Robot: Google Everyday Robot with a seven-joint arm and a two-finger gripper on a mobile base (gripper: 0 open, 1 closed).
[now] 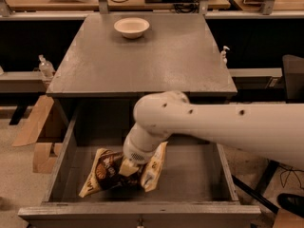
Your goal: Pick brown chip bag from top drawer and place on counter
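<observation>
We see the counter point(156, 61) as the widest surface, lying above and behind the gripper, its grey top scuffed. The white arm point(228, 127) reaches in from the right, crosses in front of the counter's front edge and bends down into the open top drawer point(194, 175). The drawer's flat grey bottom spreads out to the right of the gripper.

The brown chip bag point(107, 172) is being lifted in the left half of the drawer, crumpled. Its dark centre and round logo sit just left of the gripper, and a cream-yellow flap rises just to the right of it. The gripper point(129, 167) is pressed into the middle of the bag, touching it. It is closed on the foil.

A white bowl point(131, 27) stands far behind the gripper, near the counter's back edge.
</observation>
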